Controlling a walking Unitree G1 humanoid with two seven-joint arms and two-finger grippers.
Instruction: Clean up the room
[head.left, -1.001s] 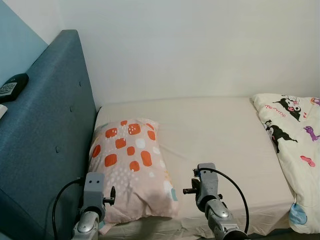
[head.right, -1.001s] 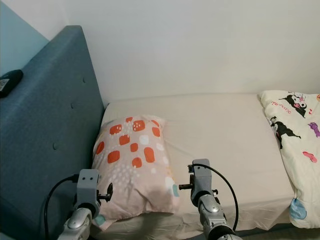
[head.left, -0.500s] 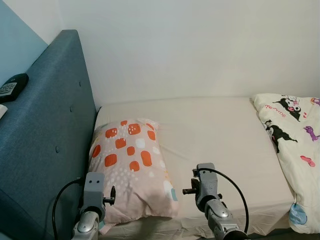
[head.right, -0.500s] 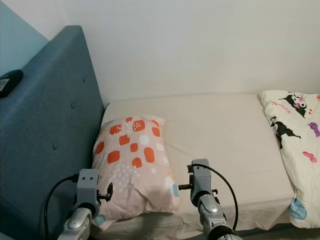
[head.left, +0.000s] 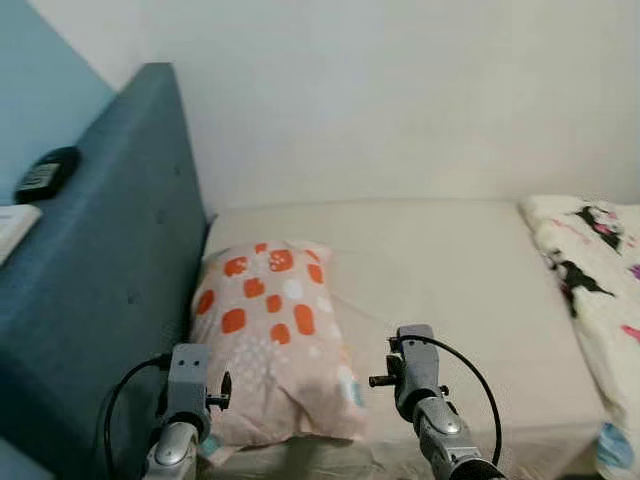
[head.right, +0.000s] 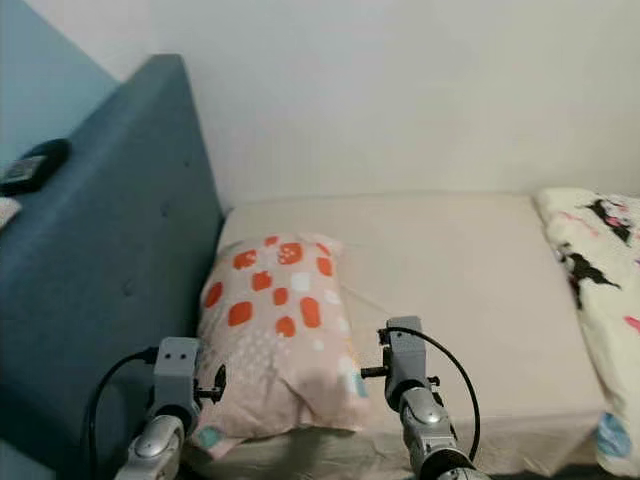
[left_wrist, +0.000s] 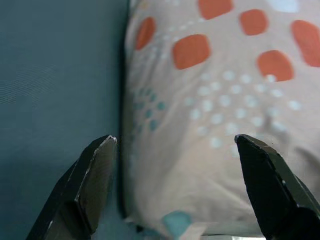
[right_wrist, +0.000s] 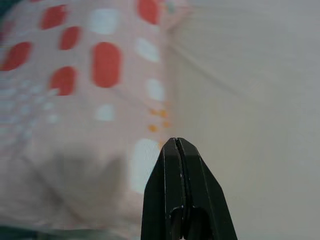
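Our left gripper (left_wrist: 175, 190) is spread wide just before the near end of the pillow (head.left: 275, 340), and our right gripper (right_wrist: 180, 150) is pressed closed beside it. We judge turning left is the step now, away from the pillow and towards the headboard.

A home bedroom: a bed (head.left: 470, 290) with a blue padded headboard (head.left: 100, 290), a spotted pillow (head.left: 275, 340) and cartoon-print quilt (head.left: 600, 290).
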